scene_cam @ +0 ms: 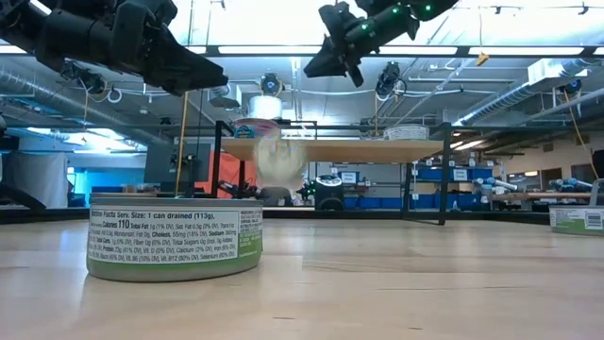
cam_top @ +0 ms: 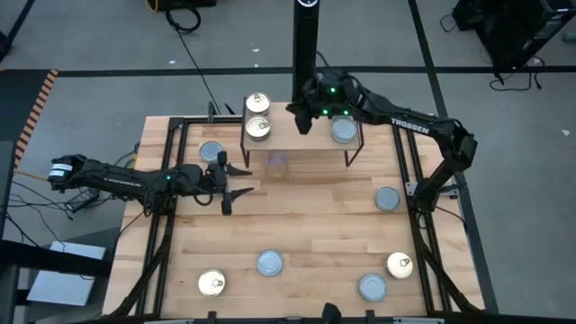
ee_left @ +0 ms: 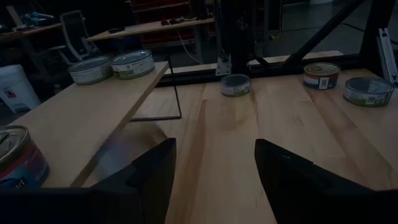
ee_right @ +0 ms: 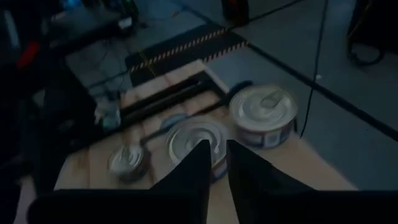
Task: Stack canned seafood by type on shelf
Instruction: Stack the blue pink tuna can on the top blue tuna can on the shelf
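Tins: two gold-top tins (cam_top: 257, 117) at shelf (cam_top: 306, 148) left end, two grey-top tins (cam_top: 343, 131) at right end, others scattered on surface (cam_top: 306, 225). Right claw (cam_top: 304, 120) above shelf, fingers nearly together, holding nothing. Left claw (cam_top: 236, 181) part open, empty, low beside shelf.

I'm looking down on the slatted wooden table (cam_top: 297, 225) with the small light-wood shelf (cam_top: 301, 142) standing at its far side on thin black legs. On the shelf I count two gold-topped tins (cam_top: 258, 115) touching each other at the left end and two blue-grey tins (cam_top: 343, 131) near the right end. Directly on the table lie a grey tin (cam_top: 211, 152) just left of the shelf, another grey tin (cam_top: 387, 198) at the right, and along the near edge a gold tin (cam_top: 211, 283), a grey one (cam_top: 270, 263), a grey one (cam_top: 373, 287) and a gold one (cam_top: 400, 264).
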`<state>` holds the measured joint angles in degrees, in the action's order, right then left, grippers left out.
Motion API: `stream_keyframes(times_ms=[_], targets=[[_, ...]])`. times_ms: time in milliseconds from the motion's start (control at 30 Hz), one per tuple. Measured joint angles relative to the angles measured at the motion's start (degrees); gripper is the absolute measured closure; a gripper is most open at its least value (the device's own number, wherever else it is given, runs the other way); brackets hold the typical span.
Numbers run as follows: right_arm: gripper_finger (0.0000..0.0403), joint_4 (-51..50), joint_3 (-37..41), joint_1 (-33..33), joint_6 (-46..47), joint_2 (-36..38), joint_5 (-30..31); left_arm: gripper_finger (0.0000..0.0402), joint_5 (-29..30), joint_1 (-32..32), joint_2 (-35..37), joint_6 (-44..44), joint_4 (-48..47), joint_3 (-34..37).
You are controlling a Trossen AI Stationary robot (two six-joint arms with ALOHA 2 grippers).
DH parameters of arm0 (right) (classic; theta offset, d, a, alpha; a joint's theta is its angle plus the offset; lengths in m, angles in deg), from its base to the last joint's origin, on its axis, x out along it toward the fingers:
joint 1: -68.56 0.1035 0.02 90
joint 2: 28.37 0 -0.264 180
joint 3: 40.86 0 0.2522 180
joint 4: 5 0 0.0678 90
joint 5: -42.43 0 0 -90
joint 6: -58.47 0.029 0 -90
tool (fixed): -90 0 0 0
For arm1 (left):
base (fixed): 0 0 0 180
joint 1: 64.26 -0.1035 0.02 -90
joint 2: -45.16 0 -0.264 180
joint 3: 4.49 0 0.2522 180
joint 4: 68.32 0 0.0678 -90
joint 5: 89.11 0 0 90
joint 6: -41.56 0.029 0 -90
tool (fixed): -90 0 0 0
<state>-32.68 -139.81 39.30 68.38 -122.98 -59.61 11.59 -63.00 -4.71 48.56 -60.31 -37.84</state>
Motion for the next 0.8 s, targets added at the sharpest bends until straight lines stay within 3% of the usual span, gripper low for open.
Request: stream_keyframes(times_ms=[333,567,800], targets=[[0.0329,-11.1,0.0,7.7,-6.6,0.0,0.8,0.0179,-1.5,0.0,0.0,-1.6,-4.0,0.0],[0.0326,-12.5,2.9,15.7,-8.5,0.0,7.1,0.0179,-1.8,0.0,0.0,-5.0,-6.4,0.0],[0.0294,-12.7,6.0,22.1,-8.3,0.0,17.6,0.0179,-2.1,0.0,-2.8,-10.7,-8.1,-0.3]])
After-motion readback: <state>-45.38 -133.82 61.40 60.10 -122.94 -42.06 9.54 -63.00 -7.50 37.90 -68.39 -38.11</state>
